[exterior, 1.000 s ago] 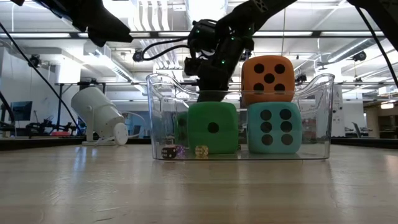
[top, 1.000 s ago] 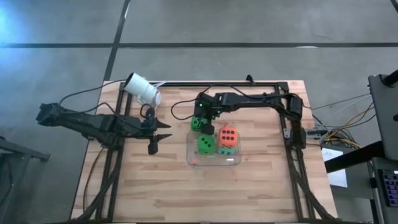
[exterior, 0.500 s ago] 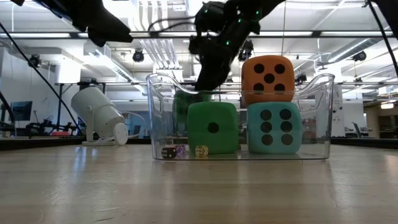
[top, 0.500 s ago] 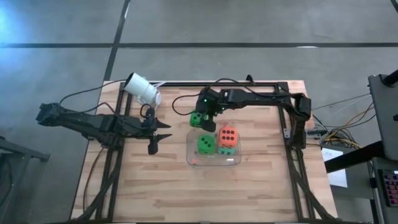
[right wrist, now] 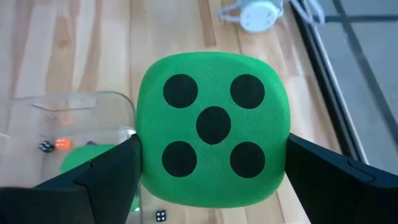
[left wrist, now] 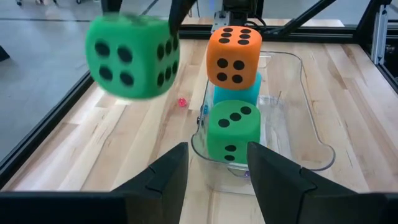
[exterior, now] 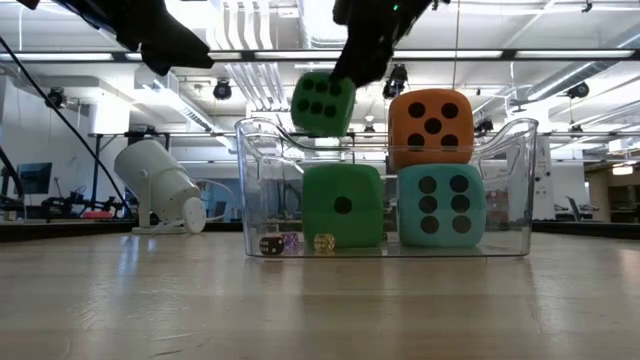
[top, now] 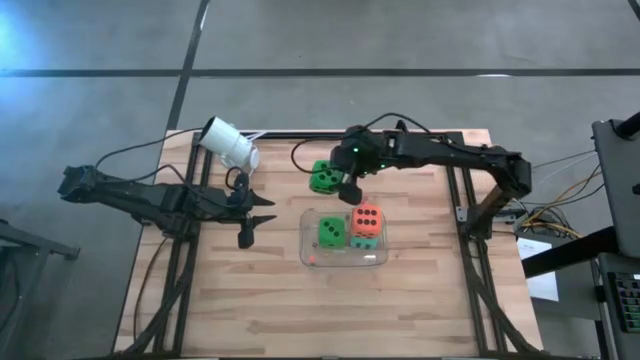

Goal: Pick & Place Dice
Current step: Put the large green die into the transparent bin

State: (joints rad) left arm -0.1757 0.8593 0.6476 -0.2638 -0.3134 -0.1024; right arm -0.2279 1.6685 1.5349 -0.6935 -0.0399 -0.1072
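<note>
My right gripper (top: 342,180) clamps a green die (top: 323,177) w/ both fingers, held in the air just beside the clear tray (top: 345,262) — 2nd green die (top: 332,232), orange die (top: 366,216), teal die (top: 365,241) sit inside. Left gripper (top: 262,218) waits, partly open, well apart.

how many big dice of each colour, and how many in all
green dice: 2, one held in the air by the right gripper, one in the clear tray
orange die: 1
teal die: 1
total: 4
</note>
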